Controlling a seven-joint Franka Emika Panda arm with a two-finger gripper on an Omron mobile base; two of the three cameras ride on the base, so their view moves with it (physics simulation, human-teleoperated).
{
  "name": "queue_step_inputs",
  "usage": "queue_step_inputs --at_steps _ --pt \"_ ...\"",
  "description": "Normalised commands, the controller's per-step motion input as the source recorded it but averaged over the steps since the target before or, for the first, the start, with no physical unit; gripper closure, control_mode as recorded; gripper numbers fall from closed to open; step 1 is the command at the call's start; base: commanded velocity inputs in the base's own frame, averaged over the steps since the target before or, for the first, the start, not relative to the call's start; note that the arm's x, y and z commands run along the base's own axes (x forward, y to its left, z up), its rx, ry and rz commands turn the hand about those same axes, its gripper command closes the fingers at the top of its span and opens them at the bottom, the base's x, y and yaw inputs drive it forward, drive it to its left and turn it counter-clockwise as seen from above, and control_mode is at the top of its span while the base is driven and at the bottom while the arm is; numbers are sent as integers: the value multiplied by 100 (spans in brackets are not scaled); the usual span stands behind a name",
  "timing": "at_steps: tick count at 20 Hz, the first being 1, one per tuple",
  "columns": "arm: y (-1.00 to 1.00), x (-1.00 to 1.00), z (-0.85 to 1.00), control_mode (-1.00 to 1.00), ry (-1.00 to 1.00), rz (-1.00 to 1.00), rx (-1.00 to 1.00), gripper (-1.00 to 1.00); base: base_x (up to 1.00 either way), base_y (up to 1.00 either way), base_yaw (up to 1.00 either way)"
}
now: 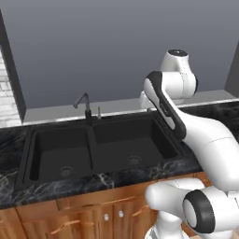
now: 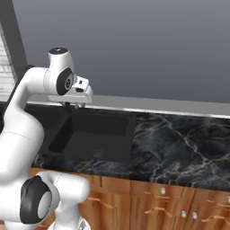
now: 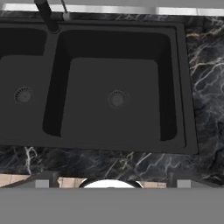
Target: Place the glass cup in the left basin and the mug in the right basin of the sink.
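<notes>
The sink (image 1: pixel 100 154), black, sits in the marbled counter (image 2: pixel 179 148). Its left basin (image 1: pixel 60 156) holds only its drain. The faucet (image 1: pixel 85 106) stands behind the divider. The right basin (image 3: pixel 116 98) likewise shows only its drain. The gripper (image 2: pixel 74 104) hangs above the right basin's rear edge; its fingers are parted.

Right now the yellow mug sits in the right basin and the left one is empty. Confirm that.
Not right. The right basin holds no mug; the hand view shows only its bare black floor and round drain. The left basin is indeed empty.
</notes>
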Motion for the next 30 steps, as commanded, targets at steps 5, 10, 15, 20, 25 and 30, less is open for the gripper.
queue_step_inputs --at_steps 5,10,15,20,25,30 --pt "0 0 0 100 0 0 0 -100 -1 53 0" --pt "0 0 0 100 0 0 0 -100 0 45 0" --pt "0 0 0 100 0 0 0 -100 1 51 -2" --pt "0 0 0 100 0 0 0 -100 5 45 -3" --pt "0 0 0 100 0 0 0 -100 2 49 -2" --pt "0 0 0 100 0 0 0 -100 0 26 0"
